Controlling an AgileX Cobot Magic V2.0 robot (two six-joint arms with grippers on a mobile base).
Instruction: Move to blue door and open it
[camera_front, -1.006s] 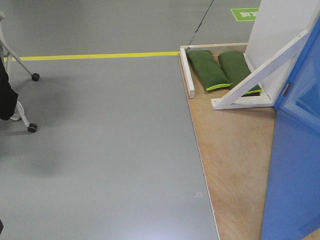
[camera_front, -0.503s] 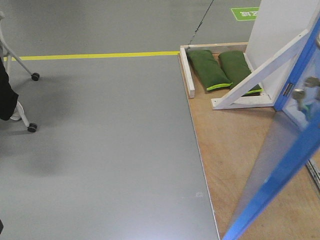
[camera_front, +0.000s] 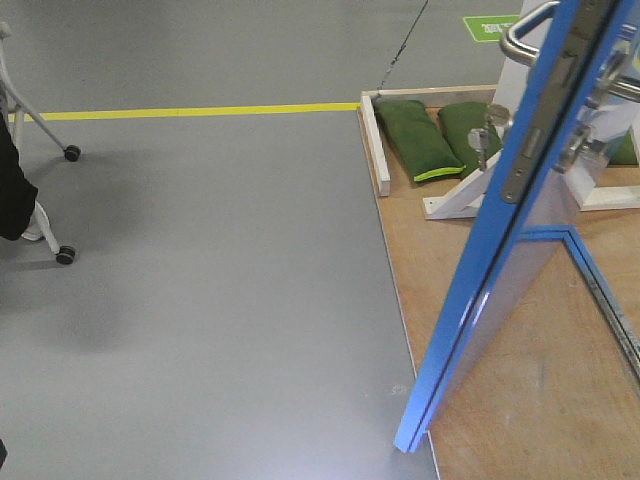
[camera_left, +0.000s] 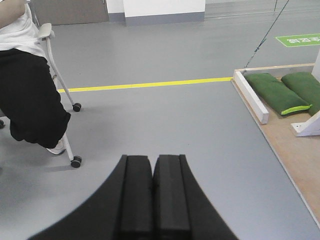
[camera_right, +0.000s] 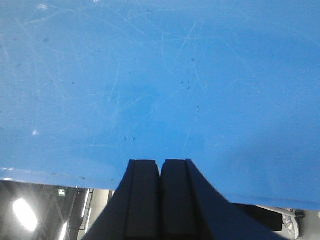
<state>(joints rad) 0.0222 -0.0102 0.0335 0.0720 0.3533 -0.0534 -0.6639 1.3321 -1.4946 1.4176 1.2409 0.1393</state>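
1. Blue door (camera_front: 480, 262) stands open at an angle on the R side of the front view, narrow edge toward the cam, bottom corner at the lip of the wooden platform (camera_front: 500, 410)
2. On the door edge: metal latch plate (camera_front: 530, 150). Steel lever handle (camera_front: 527, 30) sticks out up top, lock knob (camera_front: 482, 138) just below it
3. Behind the door: two green sandbags (camera_front: 415, 140) lie side by side on the platform, next to a white brace (camera_front: 455, 200)
4. My R gripper (camera_right: 161, 162): pads pressed together, nothing btw them. Tips aim at the door's scratched blue face, which fills most of the wrist view; can't tell if they touch it
5. My L gripper (camera_left: 152, 159): pads also together, empty, pointing over the grey floor (camera_left: 165, 115), well apart from the door
6. Yellow line (camera_left: 150, 84) crosses the floor ahead; a seated person (camera_left: 30, 95) on a wheeled chair is at far L
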